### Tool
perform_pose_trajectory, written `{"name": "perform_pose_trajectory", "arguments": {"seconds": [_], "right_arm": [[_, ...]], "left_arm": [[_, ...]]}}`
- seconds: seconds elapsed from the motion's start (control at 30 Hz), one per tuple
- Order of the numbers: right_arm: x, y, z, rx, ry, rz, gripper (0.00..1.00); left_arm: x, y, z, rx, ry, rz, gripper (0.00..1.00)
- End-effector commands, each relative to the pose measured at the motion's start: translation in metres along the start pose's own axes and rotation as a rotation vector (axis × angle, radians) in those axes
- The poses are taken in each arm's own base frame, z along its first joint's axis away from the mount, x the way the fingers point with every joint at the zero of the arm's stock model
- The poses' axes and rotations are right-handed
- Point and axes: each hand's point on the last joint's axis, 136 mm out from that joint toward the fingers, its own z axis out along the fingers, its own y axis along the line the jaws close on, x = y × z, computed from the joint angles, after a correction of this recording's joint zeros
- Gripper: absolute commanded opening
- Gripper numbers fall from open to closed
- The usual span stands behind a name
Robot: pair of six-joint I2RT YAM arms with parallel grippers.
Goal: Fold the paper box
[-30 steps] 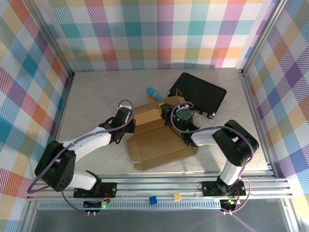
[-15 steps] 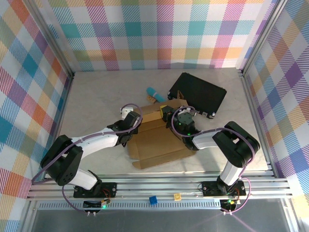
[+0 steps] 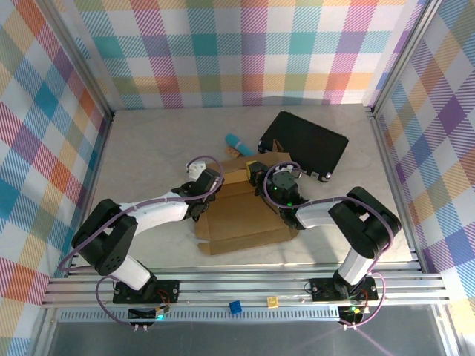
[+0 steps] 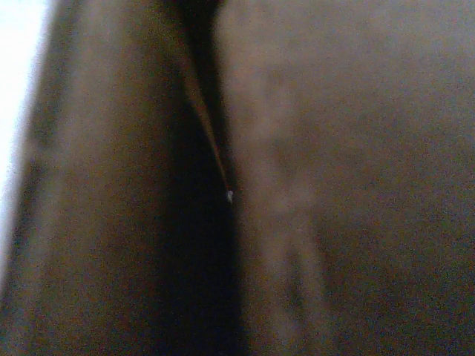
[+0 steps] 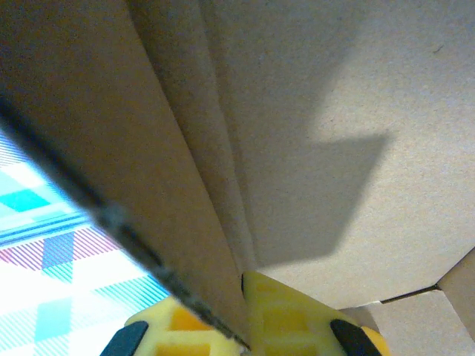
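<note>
The paper box point(image 3: 249, 219) is a brown cardboard sheet lying mid-table, its far flaps partly raised. My left gripper point(image 3: 211, 183) presses against the box's far-left edge. Its jaws are hidden there, and the left wrist view is dark and blurred, with cardboard point(image 4: 341, 185) close against the lens. My right gripper point(image 3: 257, 171) is at the far flap. In the right wrist view its yellow fingers point(image 5: 297, 319) are shut on the edge of a raised flap point(image 5: 111, 141), with the box's inner panel point(image 5: 319, 89) behind.
A black rectangular case point(image 3: 304, 144) lies just beyond the box at the back right. A small blue object point(image 3: 237, 141) lies behind the box's far edge. Checked walls enclose the table on three sides, and a metal rail point(image 3: 245, 285) runs along the near edge.
My left gripper has moved right and away from me, up against the box's left edge. The near-left part of the sheet has shifted slightly. The right gripper keeps its hold on the flap.
</note>
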Motion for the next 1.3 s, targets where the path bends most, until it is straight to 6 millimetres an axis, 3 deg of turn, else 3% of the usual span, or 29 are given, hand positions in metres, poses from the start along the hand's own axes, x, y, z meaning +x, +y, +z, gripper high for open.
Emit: {"name": "perform_pose_trajectory", "arguments": {"seconds": [0.0,0.17,0.23,0.4,0.53,0.57,0.7,0.83,0.93,1.03,1.13,1.27], "right_arm": [[0.004,-0.018,-0.004,0.08,0.015,0.018,0.0],[0.003,-0.018,-0.006,0.083,0.005,0.022,0.0],[0.002,-0.018,-0.006,0.083,0.001,0.025,0.0],[0.001,-0.019,-0.006,0.093,-0.006,0.034,0.0],[0.0,-0.018,-0.007,0.118,-0.017,0.033,0.0],[0.001,-0.016,-0.008,0.127,-0.02,0.024,0.04],[-0.002,-0.005,-0.021,0.208,-0.042,-0.06,0.45],[-0.011,0.033,-0.049,0.283,-0.055,-0.256,0.71],[-0.023,0.071,-0.077,0.303,-0.075,-0.415,0.79],[-0.036,0.105,-0.101,0.296,-0.099,-0.537,0.81],[-0.051,0.125,-0.119,0.339,-0.112,-0.632,0.79],[-0.06,0.146,-0.12,0.415,-0.086,-0.766,0.77]], "left_arm": [[0.031,0.022,0.014,-0.105,0.082,0.062,0.24],[0.032,0.018,0.021,-0.115,0.089,0.06,0.26],[0.032,0.015,0.024,-0.114,0.095,0.062,0.22],[0.031,0.014,0.028,-0.125,0.09,0.061,0.0],[0.028,0.025,0.025,-0.177,0.072,0.051,0.0],[0.027,0.028,0.024,-0.189,0.066,0.053,0.0],[0.012,0.035,0.017,-0.214,0.042,0.084,0.0],[-0.014,0.043,0.009,-0.175,0.021,0.079,0.0],[-0.036,0.053,0.004,-0.114,0.033,0.042,0.0],[-0.056,0.061,-0.001,-0.047,0.077,0.016,0.0],[-0.076,0.065,-0.006,0.028,0.118,-0.03,0.0],[-0.097,0.064,-0.012,0.135,0.182,-0.1,0.0]]}}
